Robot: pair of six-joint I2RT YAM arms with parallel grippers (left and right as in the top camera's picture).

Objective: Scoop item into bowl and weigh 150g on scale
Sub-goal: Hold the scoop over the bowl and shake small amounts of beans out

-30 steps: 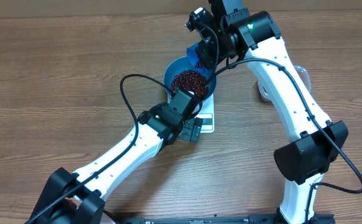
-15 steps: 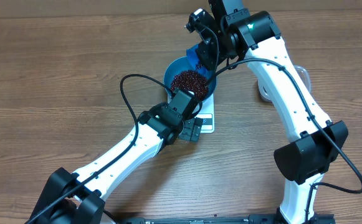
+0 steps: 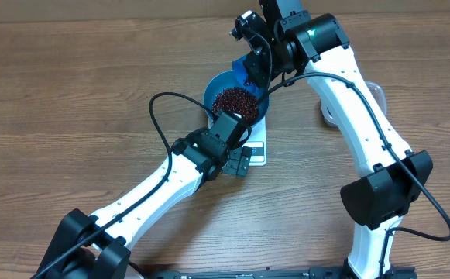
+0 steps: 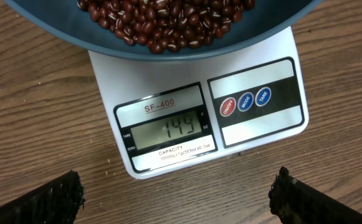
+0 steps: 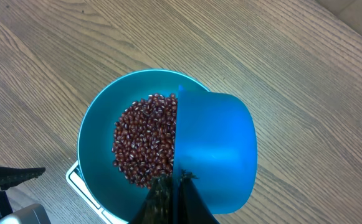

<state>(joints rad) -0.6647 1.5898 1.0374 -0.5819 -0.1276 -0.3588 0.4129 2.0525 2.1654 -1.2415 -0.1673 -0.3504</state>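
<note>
Your left tool (image 4: 177,198) hangs low over the wooden bench (image 4: 37,112), just in front of the scale (image 4: 261,134). Its two dark fingers (image 4: 59,199) stand wide apart and touch nothing.

The scale is small, white and square with rounded corners. Its front strip carries a grey display (image 4: 168,129) that reads 149 and three round buttons, one red and two blue.

The bowl (image 4: 56,31) sits on the scale and overhangs its back edge. It is deep, round and blue with smooth walls. Inside it the beans (image 4: 162,25) lie in a loose heap across the bottom; they are tiny, oval and dark red-brown, many with a pale streak.

Beyond that, the blue scoop (image 5: 215,149) is tilted over the bowl's far rim with its open mouth turned toward the heap. Your right tool (image 5: 173,198) is clamped tight on the scoop's handle.

Compared with a second ago, you get no visible change from overhead: both arms, the scoop and the bowl sit where they were.
</note>
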